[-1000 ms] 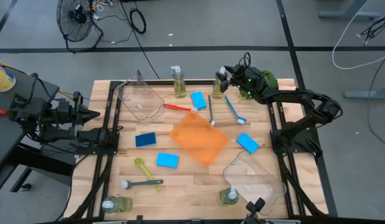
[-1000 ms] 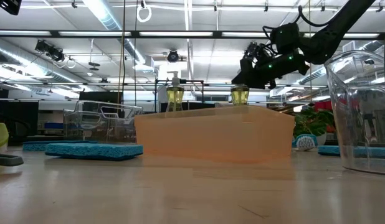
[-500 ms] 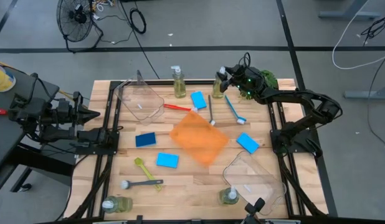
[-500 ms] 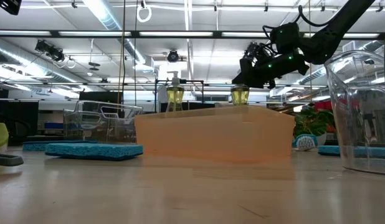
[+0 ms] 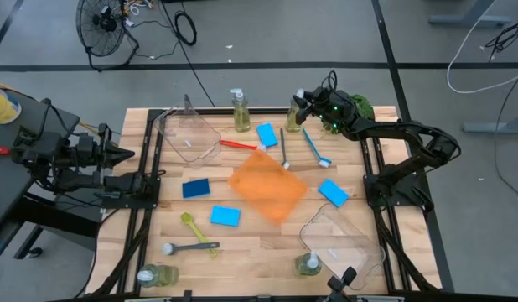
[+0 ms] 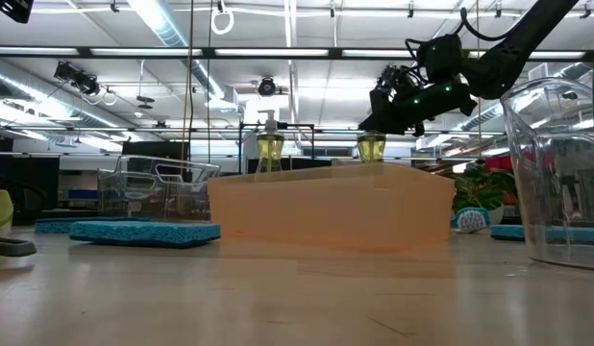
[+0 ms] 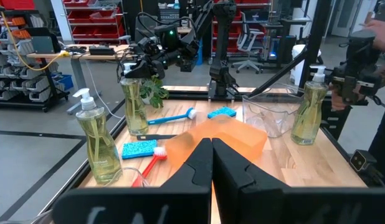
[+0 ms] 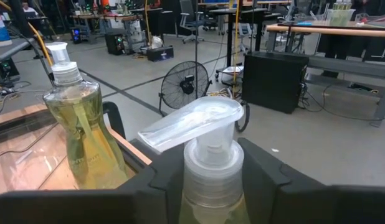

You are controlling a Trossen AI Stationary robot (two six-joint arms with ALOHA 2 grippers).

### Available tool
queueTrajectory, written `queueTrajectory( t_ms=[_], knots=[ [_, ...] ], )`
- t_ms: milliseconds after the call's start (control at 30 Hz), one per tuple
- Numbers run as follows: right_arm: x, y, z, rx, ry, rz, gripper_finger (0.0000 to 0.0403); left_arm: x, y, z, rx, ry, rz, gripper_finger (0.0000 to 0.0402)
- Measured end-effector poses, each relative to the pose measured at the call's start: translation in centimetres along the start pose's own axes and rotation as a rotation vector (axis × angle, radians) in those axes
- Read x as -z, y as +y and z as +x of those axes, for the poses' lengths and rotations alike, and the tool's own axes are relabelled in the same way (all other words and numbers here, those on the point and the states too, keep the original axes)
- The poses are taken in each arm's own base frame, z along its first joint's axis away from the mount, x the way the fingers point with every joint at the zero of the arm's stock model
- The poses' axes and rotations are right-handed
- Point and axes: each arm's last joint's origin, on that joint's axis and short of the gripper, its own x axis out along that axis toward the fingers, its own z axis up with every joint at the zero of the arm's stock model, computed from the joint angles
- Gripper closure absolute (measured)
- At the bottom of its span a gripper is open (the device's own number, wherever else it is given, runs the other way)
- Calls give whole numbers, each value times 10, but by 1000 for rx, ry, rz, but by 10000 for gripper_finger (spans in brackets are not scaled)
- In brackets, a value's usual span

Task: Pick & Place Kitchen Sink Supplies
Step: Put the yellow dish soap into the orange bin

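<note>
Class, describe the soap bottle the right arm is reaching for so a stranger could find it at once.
Start at the table's far edge, where two soap bottles stand. Take the one nearer the leafy plant. Only it has the right end effector around its pump.

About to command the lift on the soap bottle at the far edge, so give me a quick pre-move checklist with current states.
1. Right hand centred on the soap bottle: ok; in the right wrist view the neck sits between the two fingers, below the pump head.
2. Grip fully closed on the neck: ok; the fingers have closed and stopped on it.
3. Bottle upright: ok; it stands straight in the low view.
4. Neighbouring soap bottle clear of the hand: ok, apart.
5. Left hand out of the way: ok; shut, parked at the table's left edge.
6. Orange bin free to receive: ok; nothing visible inside.
</note>
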Motion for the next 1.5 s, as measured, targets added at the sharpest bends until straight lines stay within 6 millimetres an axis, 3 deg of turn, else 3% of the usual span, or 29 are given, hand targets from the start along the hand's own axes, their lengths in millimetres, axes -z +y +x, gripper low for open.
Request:
queueTrajectory(
  t_ms=[1500],
  knots=[
    [0, 1, 0, -25, 3, -23, 286, 0, 0, 0, 0, 0, 0, 399]
  ],
)
